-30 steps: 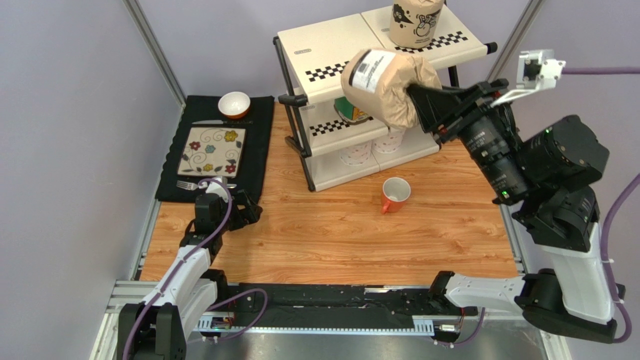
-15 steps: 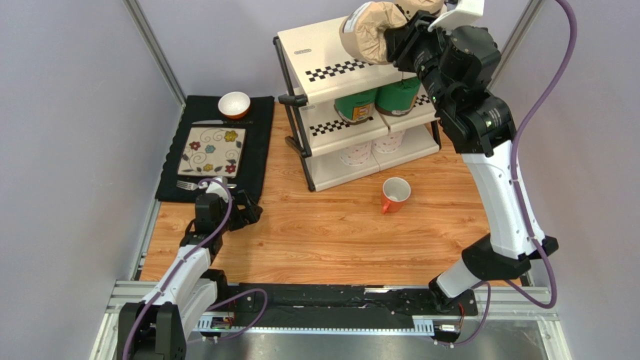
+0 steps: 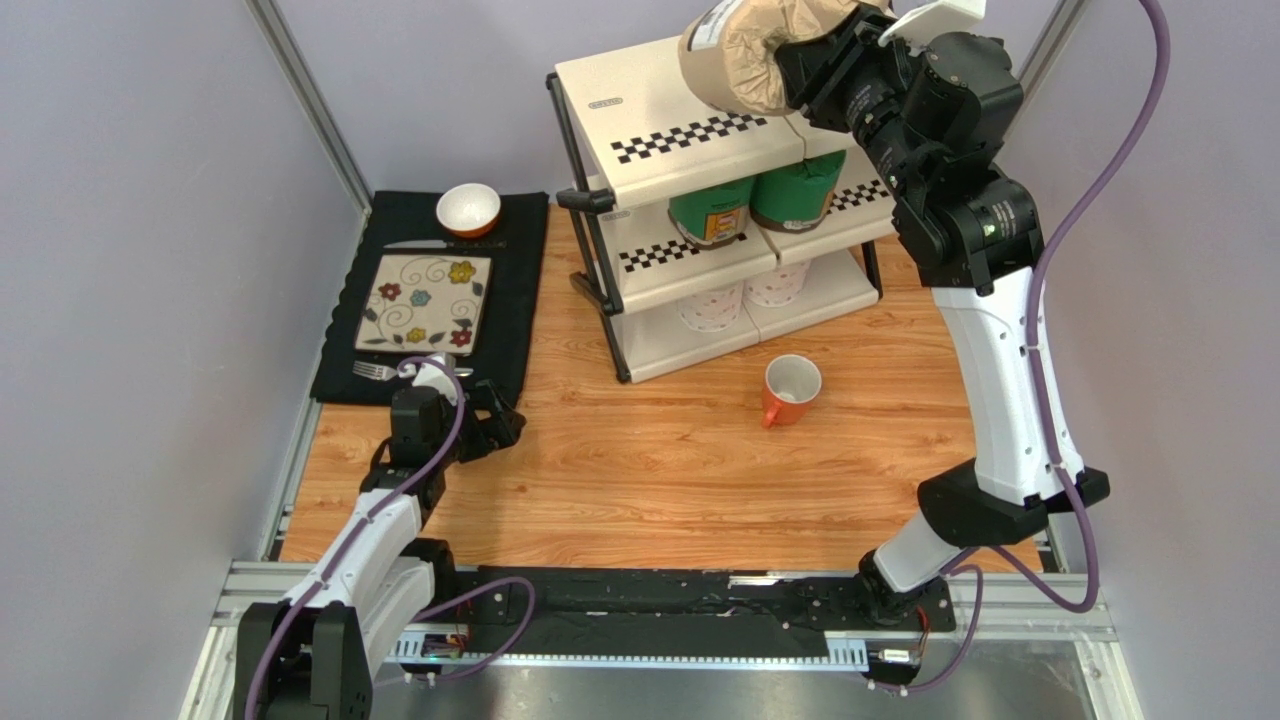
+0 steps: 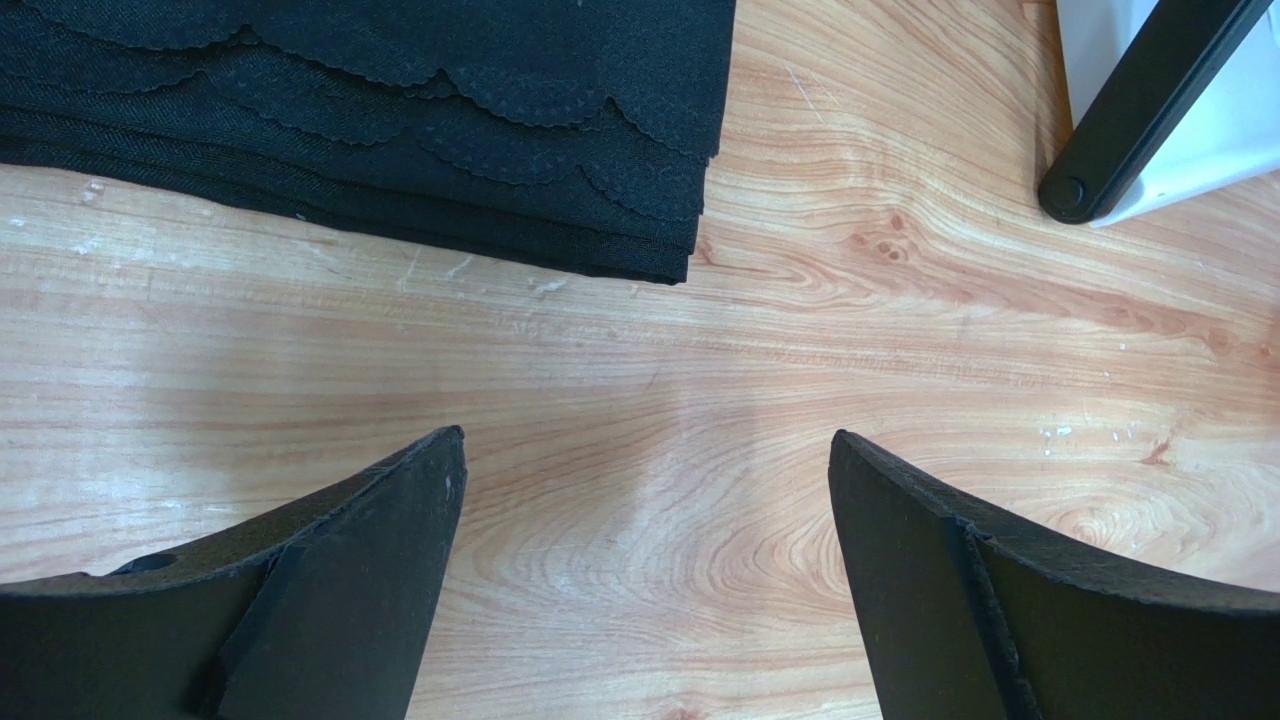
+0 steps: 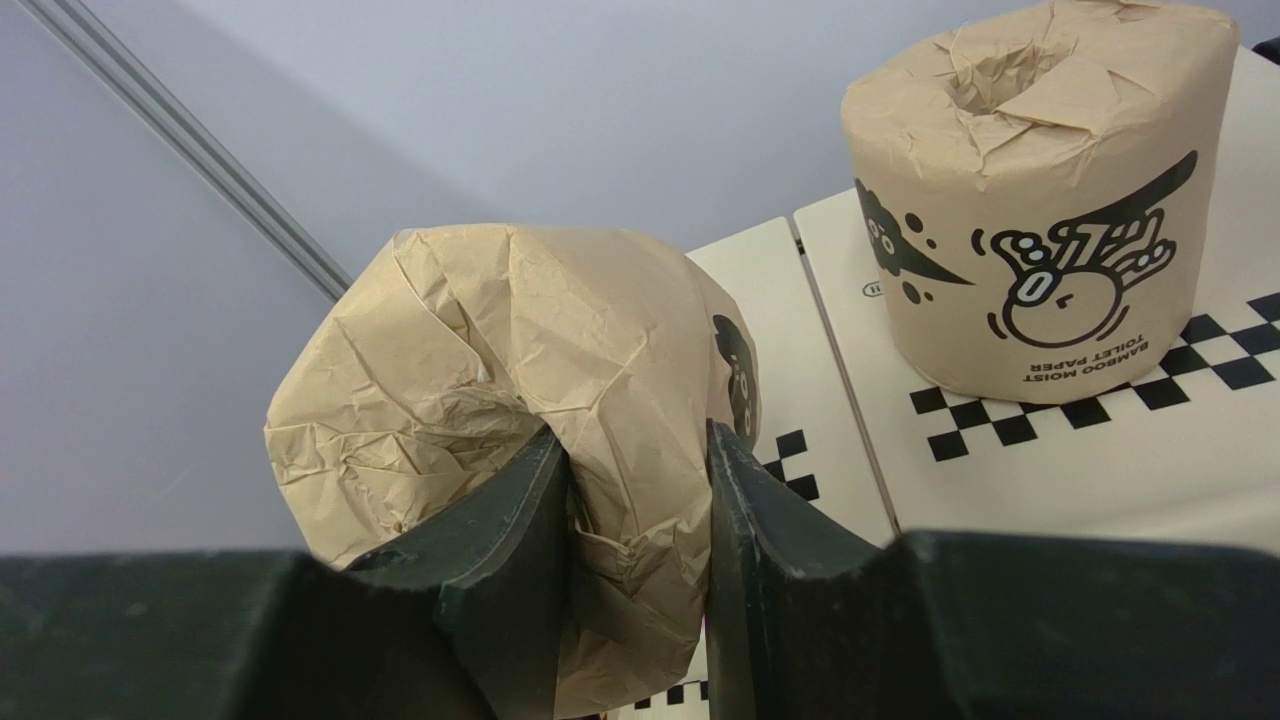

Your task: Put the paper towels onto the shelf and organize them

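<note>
The shelf [image 3: 646,93] stands at the back of the table. Two green rolls [image 3: 712,210] sit on its middle tier and two white rolls [image 3: 709,308] on the bottom tier. My right gripper [image 3: 804,68] is shut on a brown kraft roll [image 3: 739,48], held tilted above the top tier's left panel. In the right wrist view the fingers [image 5: 639,450] pinch the crumpled wrap of this roll [image 5: 496,345]. The second kraft roll [image 5: 1037,195] stands upright on the right panel. My left gripper [image 4: 646,450] is open and empty, low over bare wood near the placemat [image 4: 451,105].
An orange mug [image 3: 790,387] lies on the wood in front of the shelf. The black placemat [image 3: 511,300] holds a floral plate [image 3: 424,300], a fork and an orange bowl [image 3: 469,209]. A shelf foot [image 4: 1142,105] shows in the left wrist view.
My right arm has carried the kraft roll across from in front of the shelf to above the top tier's left panel. The left arm has not moved.
</note>
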Action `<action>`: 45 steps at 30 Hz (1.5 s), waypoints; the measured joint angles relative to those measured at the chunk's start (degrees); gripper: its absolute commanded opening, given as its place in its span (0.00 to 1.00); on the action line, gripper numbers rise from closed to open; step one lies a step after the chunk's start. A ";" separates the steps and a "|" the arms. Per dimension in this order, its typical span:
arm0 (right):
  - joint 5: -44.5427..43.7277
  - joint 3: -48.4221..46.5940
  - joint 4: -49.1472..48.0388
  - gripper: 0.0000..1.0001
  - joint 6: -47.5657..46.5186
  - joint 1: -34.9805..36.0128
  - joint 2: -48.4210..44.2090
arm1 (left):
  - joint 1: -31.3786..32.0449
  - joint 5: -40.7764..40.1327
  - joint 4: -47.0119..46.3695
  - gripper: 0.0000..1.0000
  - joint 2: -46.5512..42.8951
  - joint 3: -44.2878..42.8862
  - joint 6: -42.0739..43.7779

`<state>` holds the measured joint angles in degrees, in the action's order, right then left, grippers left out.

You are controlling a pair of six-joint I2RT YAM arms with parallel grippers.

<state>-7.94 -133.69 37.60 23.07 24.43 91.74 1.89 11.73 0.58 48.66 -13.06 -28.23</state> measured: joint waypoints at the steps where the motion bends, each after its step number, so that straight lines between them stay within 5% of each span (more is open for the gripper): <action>1: 0.20 0.00 0.24 0.31 0.07 -0.11 0.02 | 0.00 0.00 0.00 0.99 0.00 0.00 0.00; 17: -1.68 2.84 3.19 0.33 -0.46 -1.38 -0.02 | 0.00 0.02 -0.07 0.99 0.11 0.00 0.00; 30: -3.30 3.78 2.32 0.68 -0.79 -2.14 -0.02 | 0.00 0.22 -0.04 0.99 0.11 0.00 0.00; 45: -1.42 -2.82 -1.03 0.70 0.11 -4.37 6.84 | 0.00 0.22 -0.09 0.99 0.33 0.00 0.00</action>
<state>-9.37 -136.51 36.58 23.18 20.05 98.59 1.89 11.94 0.49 48.99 -13.06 -28.23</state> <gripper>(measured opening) 0.696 0.992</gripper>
